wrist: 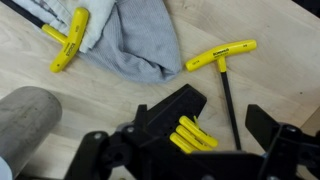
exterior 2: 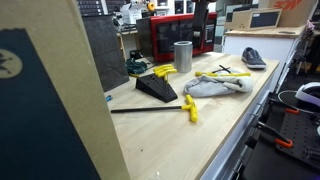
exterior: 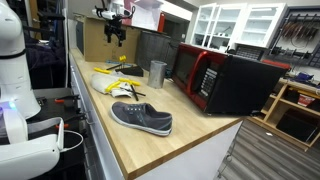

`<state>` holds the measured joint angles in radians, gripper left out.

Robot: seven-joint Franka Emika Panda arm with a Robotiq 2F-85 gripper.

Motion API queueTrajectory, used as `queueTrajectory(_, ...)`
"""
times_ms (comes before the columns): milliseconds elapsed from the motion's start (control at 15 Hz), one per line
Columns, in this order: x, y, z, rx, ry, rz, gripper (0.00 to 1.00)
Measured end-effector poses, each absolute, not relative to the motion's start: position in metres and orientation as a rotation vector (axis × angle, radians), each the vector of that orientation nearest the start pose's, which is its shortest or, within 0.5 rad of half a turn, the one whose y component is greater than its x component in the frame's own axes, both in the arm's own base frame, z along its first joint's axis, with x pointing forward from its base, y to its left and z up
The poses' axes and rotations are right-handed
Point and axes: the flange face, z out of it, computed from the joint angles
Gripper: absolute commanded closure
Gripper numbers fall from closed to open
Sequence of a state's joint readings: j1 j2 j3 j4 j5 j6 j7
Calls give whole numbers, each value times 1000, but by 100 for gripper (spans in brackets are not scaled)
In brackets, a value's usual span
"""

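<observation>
Closest is the gripper, its fingers wide apart at the bottom of the wrist view, holding nothing. Under it, lower middle, sits the black holder with yellow keys. Its top slopes, so a pinch may slip and tip it. A finger could also bump the loose key beside it or the metal cup, lower left.

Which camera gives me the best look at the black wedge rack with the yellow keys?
Wrist view: the black wedge rack sits close, from above, its yellow handles plain. In an exterior view it is a small side-on wedge; in an exterior view, a distant dark shape.
</observation>
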<state>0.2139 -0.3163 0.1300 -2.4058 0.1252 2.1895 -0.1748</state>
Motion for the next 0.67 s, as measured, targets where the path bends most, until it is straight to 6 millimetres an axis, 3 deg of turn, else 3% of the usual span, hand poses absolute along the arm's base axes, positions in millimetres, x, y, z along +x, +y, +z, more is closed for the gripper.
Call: queueTrajectory(667,473,182,450,-2798,-1209,-10,0)
